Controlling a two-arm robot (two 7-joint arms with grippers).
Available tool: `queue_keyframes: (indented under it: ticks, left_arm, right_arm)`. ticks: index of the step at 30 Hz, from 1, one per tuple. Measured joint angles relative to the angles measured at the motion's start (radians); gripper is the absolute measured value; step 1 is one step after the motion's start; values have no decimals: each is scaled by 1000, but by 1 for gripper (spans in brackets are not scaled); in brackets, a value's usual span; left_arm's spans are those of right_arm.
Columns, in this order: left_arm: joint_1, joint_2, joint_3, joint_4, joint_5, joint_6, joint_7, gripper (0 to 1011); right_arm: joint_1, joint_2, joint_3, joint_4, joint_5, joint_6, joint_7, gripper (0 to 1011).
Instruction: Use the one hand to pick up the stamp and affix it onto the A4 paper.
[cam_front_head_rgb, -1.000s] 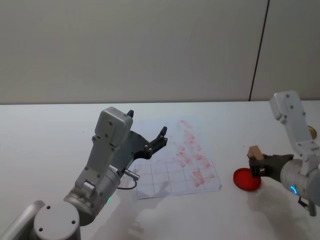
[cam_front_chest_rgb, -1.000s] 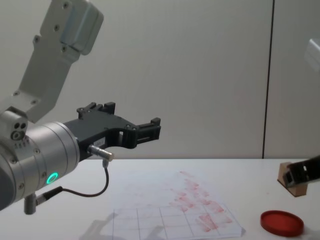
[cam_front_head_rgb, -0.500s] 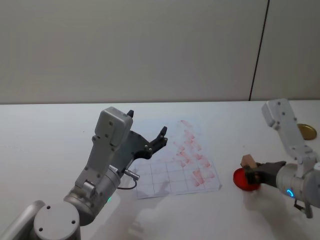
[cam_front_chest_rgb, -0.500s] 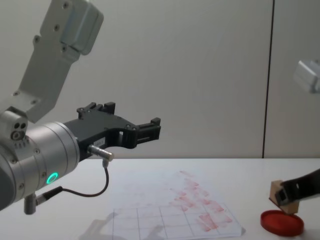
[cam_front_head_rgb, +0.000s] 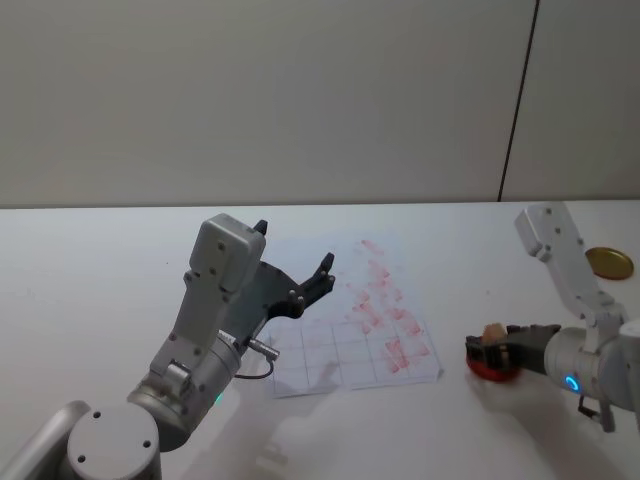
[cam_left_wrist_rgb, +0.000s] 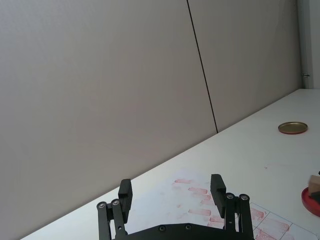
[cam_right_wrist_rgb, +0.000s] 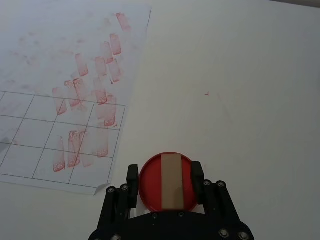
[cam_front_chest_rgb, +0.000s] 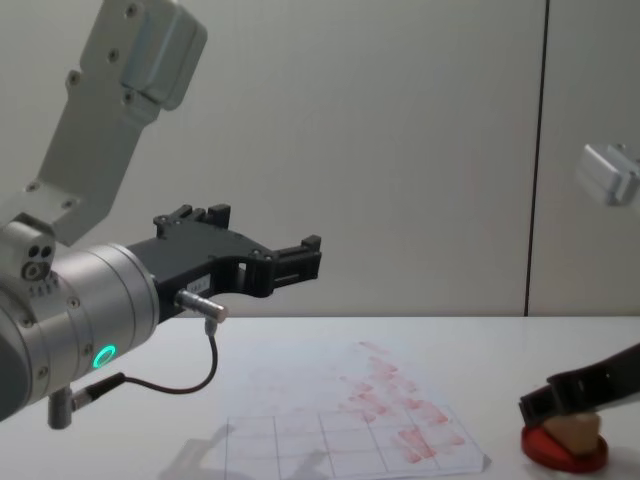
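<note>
Fingers (cam_right_wrist_rgb: 131, 181) of the right gripper (cam_right_wrist_rgb: 164, 185) are seen letting go of the stamp (cam_right_wrist_rgb: 173, 181), its long axis running straight out between them, pressed onto the red ink pad (cam_right_wrist_rgb: 150, 182), while the paper (cam_right_wrist_rgb: 55, 100) lies beyond the fingertips toward the idle, spread left gripper (cam_front_head_rgb: 295, 280).

Tan stamp (cam_right_wrist_rgb: 173, 181) sits on red pad; smudged A4 paper (cam_right_wrist_rgb: 60, 90) lies flat.

head: down on A4 paper (cam_front_head_rgb: 355, 320) | chest: side-on, same sheet
</note>
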Motion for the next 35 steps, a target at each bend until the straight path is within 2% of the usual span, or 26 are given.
queue_keyframes:
  ticks: [2, 4, 10, 15, 25, 35]
  left_arm:
    - [0, 0, 0, 0, 0, 0, 0, 993]
    - [0, 0, 0, 0, 0, 0, 0, 993]
    - [0, 0, 0, 0, 0, 0, 0, 993]
    - [0, 0, 0, 0, 0, 0, 0, 993]
    - [0, 0, 0, 0, 0, 0, 0, 993]
    - [0, 0, 0, 0, 0, 0, 0, 993]
  right_arm:
    - [1, -1, 1, 1, 4, -8, 2, 668]
    - [1, -1, 3, 1, 6, -14, 2, 684]
    - [-11, -1, 6, -29, 14, -55, 2, 891]
    - [-28, 1, 7, -61, 17, -94, 1, 999]
    - [-82, 11, 6, -144, 18, -196, -11, 1001]
    - [-147, 26, 3, -236, 15, -322, -27, 1001]
